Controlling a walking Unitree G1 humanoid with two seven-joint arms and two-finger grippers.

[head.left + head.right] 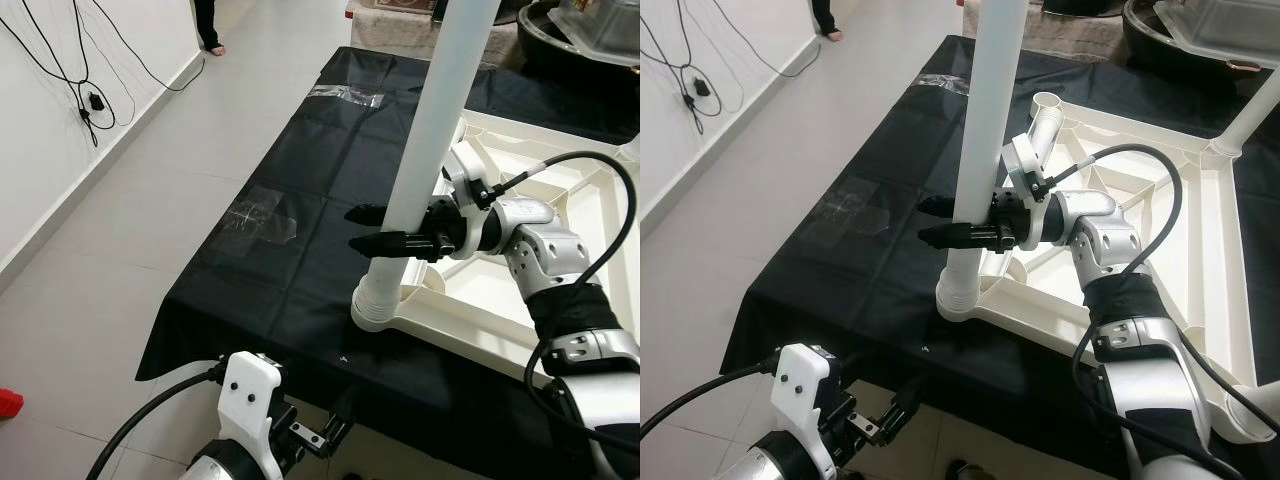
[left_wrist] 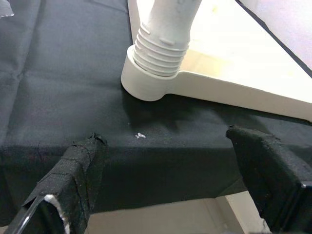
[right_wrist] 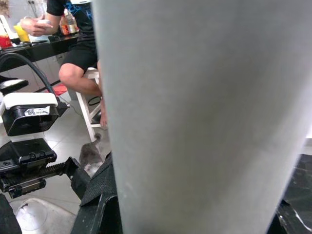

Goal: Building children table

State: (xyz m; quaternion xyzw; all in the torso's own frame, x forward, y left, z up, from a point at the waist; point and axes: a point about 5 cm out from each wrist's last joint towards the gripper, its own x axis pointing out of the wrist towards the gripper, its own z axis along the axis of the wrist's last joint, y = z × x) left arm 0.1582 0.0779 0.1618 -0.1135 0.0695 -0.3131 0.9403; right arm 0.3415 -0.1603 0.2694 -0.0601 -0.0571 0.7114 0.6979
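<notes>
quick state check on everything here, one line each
leg: upright, threaded end in the corner socket
tabletop: upside down on the black cloth
right gripper: jaws around the leg
left gripper: jaws open, low at the cloth edge
tape: stuck flat on the cloth

A wide stretch of flat black cloth (image 1: 300,200) is left open on the robot's left side of the upturned white plastic table frame (image 1: 520,320), broken only by two patches of clear tape (image 1: 262,215). Passage across the frame's near corner is blocked by the tall white cylindrical table leg (image 1: 435,120), seated upright in its ribbed socket (image 2: 158,53) and clasped on both sides by the black fingers of the right gripper (image 1: 372,229). Below the cloth's near edge, the left gripper (image 2: 170,180) is held with fingers spread — a gap is seen between them. Bare grey floor tiles (image 1: 120,260) are seen beyond the cloth's left edge.
</notes>
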